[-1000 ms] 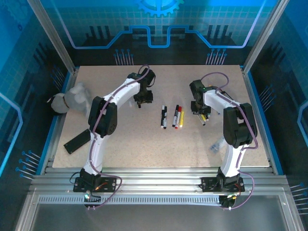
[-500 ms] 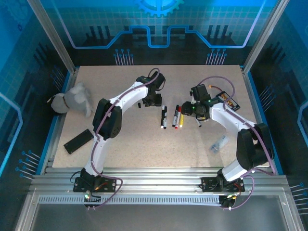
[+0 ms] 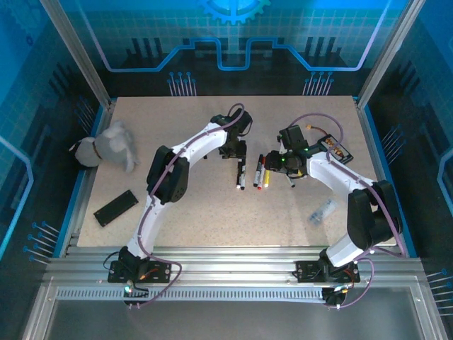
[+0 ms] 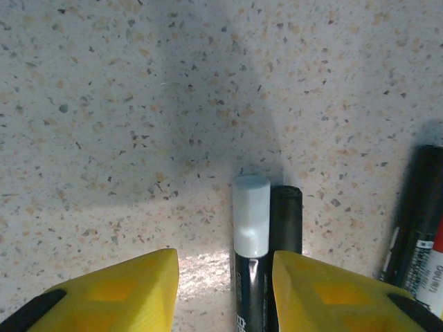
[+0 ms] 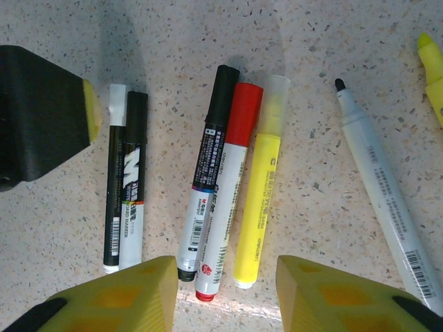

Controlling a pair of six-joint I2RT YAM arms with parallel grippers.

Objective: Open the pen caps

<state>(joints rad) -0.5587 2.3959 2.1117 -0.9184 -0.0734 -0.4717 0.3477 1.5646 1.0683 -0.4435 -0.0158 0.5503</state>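
The left arm (image 3: 190, 143) is stretched toward 1 o'clock, the right arm (image 3: 334, 174) bent toward 10 o'clock. The left hand (image 3: 233, 151) and right hand (image 3: 274, 161) are held pointing down, fingers (image 4: 118, 290) parted, nothing gripped.

Five slim marker pens (image 5: 211, 207) lie flat, nearly parallel, wearing short plastic caps: white (image 5: 118, 97), black (image 5: 225, 86), red (image 5: 243, 111), frosted clear (image 5: 277, 104). Beside them a white-barrelled pen (image 5: 384, 200) lies seemingly uncapped.

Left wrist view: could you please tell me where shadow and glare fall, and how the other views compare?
Left wrist: soft shadow crosses the table above the white cap, glare just below-left of it; right wrist: sharp, glare by the red pen's lower end; top external: blue-lit walls, pens tiny.
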